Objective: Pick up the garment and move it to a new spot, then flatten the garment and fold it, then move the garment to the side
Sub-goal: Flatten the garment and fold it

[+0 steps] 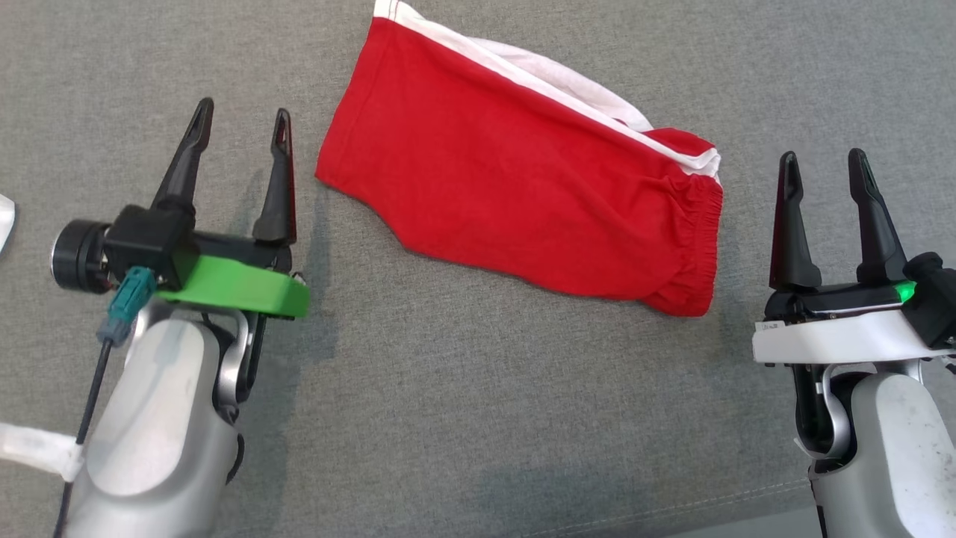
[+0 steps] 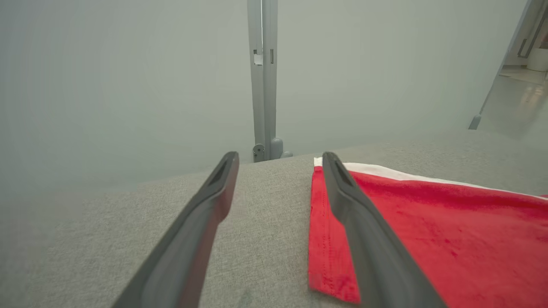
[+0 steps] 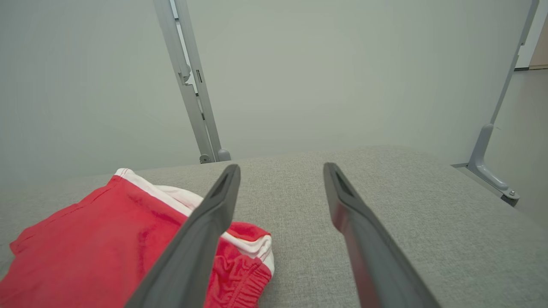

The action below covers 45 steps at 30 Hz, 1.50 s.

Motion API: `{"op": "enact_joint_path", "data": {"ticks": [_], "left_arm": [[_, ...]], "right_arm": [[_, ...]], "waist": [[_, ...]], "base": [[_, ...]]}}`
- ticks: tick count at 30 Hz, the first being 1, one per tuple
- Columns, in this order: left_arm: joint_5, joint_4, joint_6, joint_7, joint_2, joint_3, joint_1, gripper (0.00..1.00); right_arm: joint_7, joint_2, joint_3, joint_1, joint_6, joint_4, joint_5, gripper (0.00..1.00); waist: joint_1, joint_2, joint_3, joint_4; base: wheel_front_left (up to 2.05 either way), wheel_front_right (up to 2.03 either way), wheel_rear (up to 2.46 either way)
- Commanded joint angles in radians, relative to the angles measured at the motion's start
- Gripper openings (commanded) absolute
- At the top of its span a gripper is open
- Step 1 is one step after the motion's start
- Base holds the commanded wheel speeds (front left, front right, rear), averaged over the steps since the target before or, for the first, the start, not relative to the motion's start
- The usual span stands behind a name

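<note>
The garment point(image 1: 515, 179) is a pair of red shorts with a white side stripe, folded over and lying at a slant on the grey fabric surface. Its elastic waistband is at the right end and its leg hem at the upper left. My left gripper point(image 1: 243, 119) hovers open just left of the hem, holding nothing; the left wrist view has the red cloth point(image 2: 449, 231) to the right of its fingers. On the other side my right gripper point(image 1: 821, 164) stands open beside the waistband, and in the right wrist view the garment point(image 3: 94, 244) lies at the lower left.
The grey fabric surface point(image 1: 463, 403) spreads all around the garment, with a seam near the front edge. A white scrap point(image 1: 4, 220) lies at the far left edge. Grey metal frame posts point(image 2: 262, 81) and pale panels stand behind the surface.
</note>
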Motion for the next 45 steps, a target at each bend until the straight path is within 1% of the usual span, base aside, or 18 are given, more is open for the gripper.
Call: {"op": "enact_joint_path", "data": {"ticks": [1,5,9,12,15,19,20,22,23,26,29,32,34,35,37,40,45], "left_arm": [[0.004,0.01,-0.011,0.0,-0.002,-0.003,-0.032,1.0],[-0.02,0.09,-0.073,0.051,-0.018,-0.043,-0.117,1.0],[-0.08,0.217,-0.123,0.162,-0.03,-0.083,-0.179,1.0],[-0.128,0.305,-0.138,0.219,-0.027,-0.096,-0.211,1.0],[-0.17,0.386,-0.141,0.263,-0.021,-0.093,-0.232,1.0],[-0.232,0.468,-0.145,0.33,-0.032,-0.105,-0.241,1.0],[-0.248,0.479,-0.147,0.342,-0.034,-0.112,-0.241,0.91],[-0.266,0.484,-0.148,0.344,-0.035,-0.13,-0.242,0.02],[-0.281,0.483,-0.148,0.355,-0.036,-0.148,-0.238,0.0],[-0.309,0.471,-0.148,0.342,-0.017,-0.177,-0.229,0.0],[-0.317,0.454,-0.148,0.286,0.0,-0.189,-0.217,0.0],[-0.326,0.437,-0.144,0.209,0.009,-0.175,-0.178,0.0],[-0.336,0.412,-0.129,0.155,0.008,-0.158,-0.131,0.0],[-0.336,0.412,-0.129,0.155,0.008,-0.158,-0.131,0.0],[-0.344,0.374,-0.11,0.111,0.005,-0.146,-0.07,0.0],[-0.355,0.294,-0.077,0.075,-0.008,-0.14,0.032,0.0],[-0.365,0.138,-0.009,0.068,-0.011,-0.135,0.168,0.0]], "right_arm": [[-0.003,-0.001,0.004,-0.01,0.0,-0.003,0.004,1.0],[-0.003,-0.001,0.017,-0.023,0.0,-0.002,0.004,1.0],[-0.003,0.0,0.035,-0.029,0.0,0.004,0.015,1.0],[-0.003,-0.001,0.042,-0.028,0.0,0.008,0.028,1.0],[-0.003,-0.001,0.043,-0.025,0.0,0.008,0.034,1.0],[-0.003,-0.001,0.046,-0.022,0.0,0.013,0.043,1.0],[-0.003,-0.001,0.046,-0.023,0.0,0.013,0.045,1.0],[-0.003,-0.001,0.044,-0.025,0.0,0.015,0.051,1.0],[-0.003,-0.001,0.043,-0.026,0.0,0.016,0.054,1.0],[-0.003,-0.001,0.044,-0.026,0.0,0.016,0.062,1.0],[-0.003,-0.001,0.046,-0.023,0.0,0.015,0.063,1.0],[-0.003,-0.001,0.045,-0.016,0.0,0.018,0.069,1.0],[-0.003,-0.001,0.051,-0.011,0.0,0.019,0.073,1.0],[-0.003,-0.001,0.051,-0.011,0.0,0.019,0.073,1.0],[-0.003,-0.001,0.049,-0.003,0.0,0.021,0.069,1.0],[-0.003,-0.001,0.039,0.01,0.0,0.022,0.058,1.0],[-0.003,-0.001,0.031,0.028,0.0,0.025,0.036,1.0]], "waist": [[0.0,0.0,0.005,-0.002],[0.0,0.0,0.02,-0.013],[0.0,0.0,0.034,-0.036],[0.0,0.0,0.042,-0.052],[0.0,0.0,0.048,-0.063],[0.0,0.0,0.051,-0.073],[0.0,0.0,0.051,-0.075],[0.0,0.0,0.052,-0.077],[0.0,0.0,0.052,-0.077],[0.0,0.0,0.05,-0.073],[0.0,0.0,0.046,-0.062],[0.0,0.0,0.038,-0.045],[0.0,0.0,0.029,-0.033],[0.0,0.0,0.029,-0.033],[0.0,0.0,0.02,-0.015],[0.0,0.0,0.007,0.017],[0.0,0.0,-0.01,0.053]], "base": [[0.0,0.0,0.0],[0.0,0.0,0.0],[0.0,0.0,0.0],[0.0,0.0,0.0],[0.0,0.0,0.0],[0.0,0.0,0.0],[0.0,0.0,0.0],[0.0,0.0,0.0],[0.0,0.0,0.0],[0.0,0.0,0.0],[0.0,0.0,0.0],[0.0,0.0,0.0],[0.0,0.0,0.0],[0.0,0.0,0.0],[0.0,0.0,0.0],[0.0,0.0,0.0],[0.0,0.0,0.0]]}}
